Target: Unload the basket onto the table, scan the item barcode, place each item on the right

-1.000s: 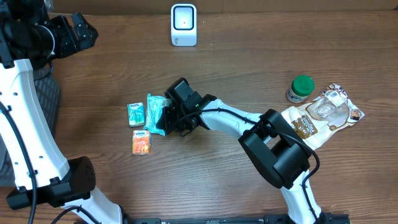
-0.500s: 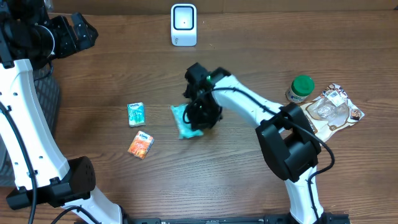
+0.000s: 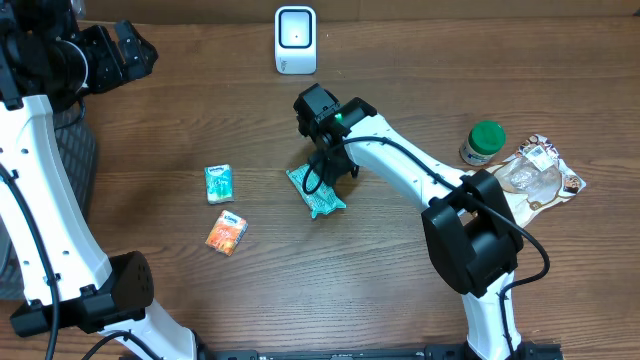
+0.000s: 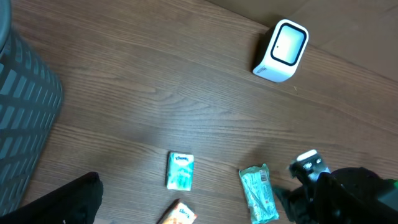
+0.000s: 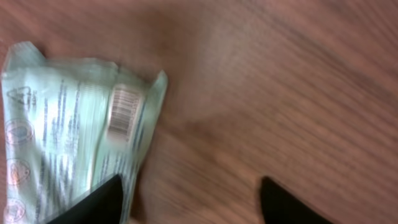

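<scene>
- Overhead: a green packet [image 3: 316, 192] is seen lying flat on the wooden table [image 3: 400, 300], near its middle and below the white scanner [image 3: 295, 40], which stands well apart at the far edge.
- The right claw [image 3: 330, 170] is held just above the packet's upper end, and nothing is gripped in it.
- A tissue pack [image 3: 219, 184] and an orange pack [image 3: 228, 232] are found to the left of the packet. A green-lidded jar [image 3: 484, 142] and a snack bag [image 3: 520, 185] are set at the right.
- The left claw [image 3: 135, 55] is kept at the far left corner above a grey basket [image 3: 78, 150], with its jaws spread and nothing between them.
- Left wrist: the scanner [image 4: 282, 51], the tissue pack [image 4: 180, 170] and the green packet [image 4: 259, 194] are viewed from above. Two dark fingers show at the bottom edge.
- Right wrist: the packet [image 5: 62, 143] is seen at the left with its barcode [image 5: 122, 112] facing up. The claw [image 5: 193, 208] is spread wide, and only bare wood shows between its fingers [image 5: 93, 202]. Whether one finger touches the packet cannot be told.
</scene>
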